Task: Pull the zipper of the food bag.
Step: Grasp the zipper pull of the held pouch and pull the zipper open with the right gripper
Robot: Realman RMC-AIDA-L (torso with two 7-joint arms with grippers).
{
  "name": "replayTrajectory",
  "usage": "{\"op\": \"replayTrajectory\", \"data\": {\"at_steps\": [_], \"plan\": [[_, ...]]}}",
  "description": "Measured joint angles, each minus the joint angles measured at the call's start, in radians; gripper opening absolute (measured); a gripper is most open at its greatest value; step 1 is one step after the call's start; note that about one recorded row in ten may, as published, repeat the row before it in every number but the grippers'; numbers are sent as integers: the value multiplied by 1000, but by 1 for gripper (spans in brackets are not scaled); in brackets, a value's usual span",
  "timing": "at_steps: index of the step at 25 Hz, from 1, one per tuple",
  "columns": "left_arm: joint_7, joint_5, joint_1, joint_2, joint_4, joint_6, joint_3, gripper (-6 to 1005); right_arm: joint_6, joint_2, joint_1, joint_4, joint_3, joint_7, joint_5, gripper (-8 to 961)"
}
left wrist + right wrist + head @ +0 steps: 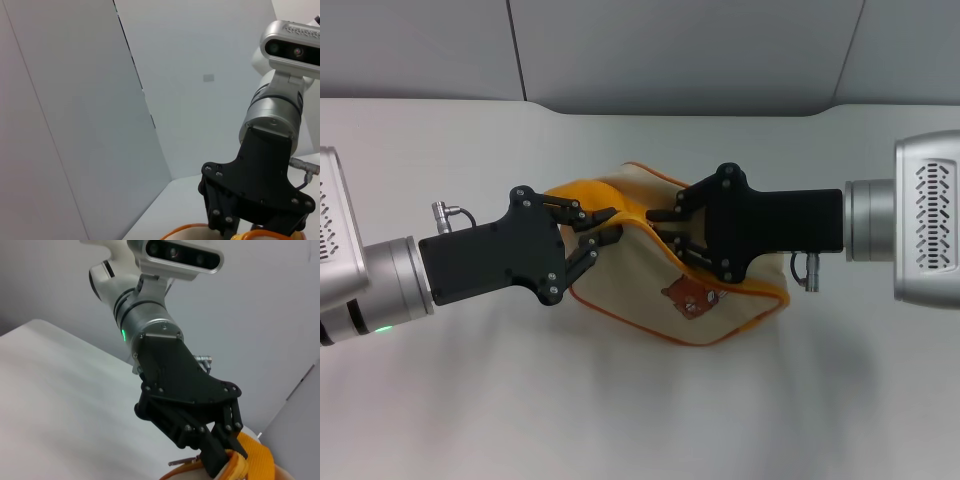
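Observation:
The beige food bag [730, 300], with orange piping and a brown bear picture [688, 297], lies at the middle of the table. My left gripper [608, 228] comes in from the left and is shut on the orange loop strap [582, 193]; the right wrist view shows this grip [227, 460] on the strap [256, 456]. My right gripper [658, 224] comes in from the right, with its fingers closing at the bag's orange-edged rim on the zipper. A thin silver zipper tab [184, 460] shows in the right wrist view. The right gripper also shows in the left wrist view [226, 231].
The bag rests on a white table [620, 410]. Grey wall panels [680, 45] stand behind the table's far edge. The two grippers nearly touch over the bag's top.

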Motion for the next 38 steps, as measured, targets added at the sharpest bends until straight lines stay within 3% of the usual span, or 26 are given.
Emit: {"op": "replayTrajectory", "data": {"at_steps": [10, 12, 18, 21, 25, 32, 34, 38], "plan": [[3, 0, 0, 0, -2, 1, 0, 98, 1, 0, 8, 4, -12, 0, 2, 16], [3, 0, 1, 0, -2, 1, 0, 98, 3, -1, 10, 2, -28, 0, 3, -2], [2, -1, 12, 1, -1, -5, -18, 99, 1, -4, -5, -33, -63, 15, -6, 10], [-3, -1, 21, 6, 0, -7, -51, 107, -1, -7, -78, -167, -171, 107, -16, 15], [-4, -2, 26, 10, -5, -17, -80, 118, -15, -8, -141, -288, -212, 192, -79, 23], [-24, -4, 36, 11, -9, -63, -122, 136, -103, -5, -235, -428, -190, 329, -171, 37], [-28, -5, 36, 10, -9, -67, -122, 142, -102, -6, -240, -429, -178, 340, -160, 40], [-80, -6, 49, 2, -5, -76, -125, 152, -80, -10, -214, -299, -37, 397, -46, 48]]}}
